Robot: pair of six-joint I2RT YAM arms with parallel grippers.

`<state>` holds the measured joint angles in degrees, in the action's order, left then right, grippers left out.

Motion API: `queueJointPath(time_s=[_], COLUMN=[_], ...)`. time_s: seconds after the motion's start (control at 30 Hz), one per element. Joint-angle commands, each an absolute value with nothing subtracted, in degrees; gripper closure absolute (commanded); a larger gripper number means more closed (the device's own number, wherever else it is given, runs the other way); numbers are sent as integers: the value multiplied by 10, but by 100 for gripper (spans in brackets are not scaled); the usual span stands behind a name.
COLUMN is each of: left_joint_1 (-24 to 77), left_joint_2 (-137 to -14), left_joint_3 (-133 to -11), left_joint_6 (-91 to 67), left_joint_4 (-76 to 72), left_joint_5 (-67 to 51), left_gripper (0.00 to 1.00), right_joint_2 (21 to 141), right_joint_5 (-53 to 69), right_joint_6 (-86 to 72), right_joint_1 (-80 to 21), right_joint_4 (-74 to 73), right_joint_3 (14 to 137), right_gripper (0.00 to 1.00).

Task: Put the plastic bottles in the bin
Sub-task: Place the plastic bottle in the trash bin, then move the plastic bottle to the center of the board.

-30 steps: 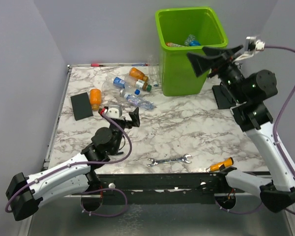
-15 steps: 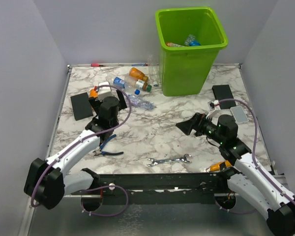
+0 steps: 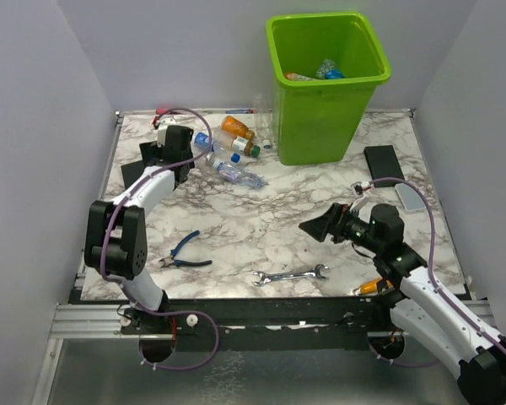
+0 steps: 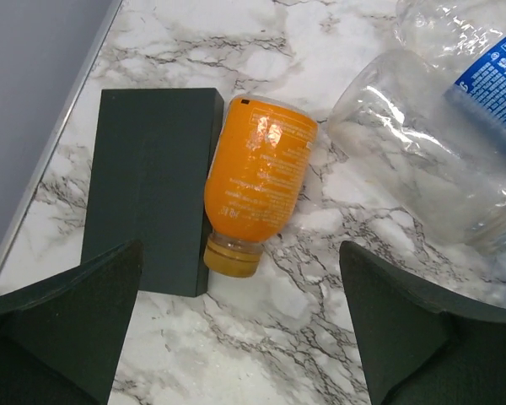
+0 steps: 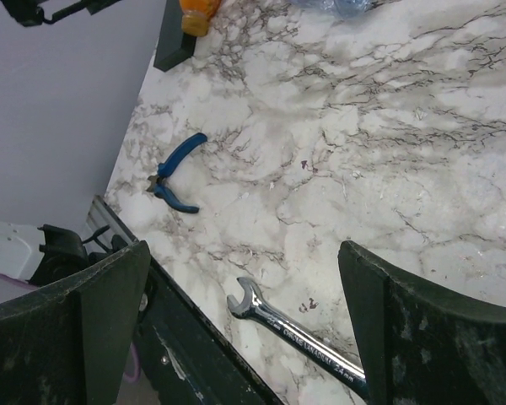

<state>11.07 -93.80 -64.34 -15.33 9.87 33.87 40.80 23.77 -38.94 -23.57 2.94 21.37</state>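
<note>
One lime-green bin (image 3: 325, 101) stands at the upper middle of the tabletop (image 3: 270, 219). At least two bottles (image 3: 325, 69) show inside it, though their exact number is unclear. Left of the bin, six more lie in a loose cluster (image 3: 234, 129). A seventh, an orange bottle (image 4: 257, 177), lies on its side in the upper left. It touches one black block (image 4: 152, 186) and has a clear bottle (image 4: 430, 152) just beside it.

The left gripper (image 4: 240, 246) hangs over this orange bottle, its fingers spread wide and holding nothing. The right gripper (image 5: 244, 245), at the lower right, is likewise spread wide and empty above the tabletop.

Near the bottom edge lie one wrench (image 3: 291, 275), one pair of blue pliers (image 3: 184, 251) and one orange-handled screwdriver (image 3: 378, 285). A second black block (image 3: 381, 160) lies at the right.
</note>
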Motion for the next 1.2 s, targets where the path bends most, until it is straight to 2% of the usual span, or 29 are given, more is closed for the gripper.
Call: queueJointPath(time_s=[0.0,0.3,0.6,0.97,1.03,1.17], left_joint_1=[107,94,66,57,57,56], left_joint_2=[-997,-1119,-1153,-1187,-1184,-1153], left_joint_3=[-707,-794,-799,-810,-804,-783], left_joint_6=[-59,-25,-46,-55,-58,-72], left_joint_4=[135,158,161,155,150,135], left_joint_5=[353,372,353,301,295,289], left_gripper=[1,3,7,28,35,56], right_joint_2=[395,376,371,372,373,372], right_joint_5=[263,259,258,248,246,242], right_joint_6=[-366,-340,-333,-330,-331,-330], right_joint_1=[-235,-235,-236,-235,-236,-236], right_joint_4=[6,-57,-76,-83,-83,-83], right_joint_3=[231,269,276,280,281,287], right_gripper=[4,4,3,3,3,3])
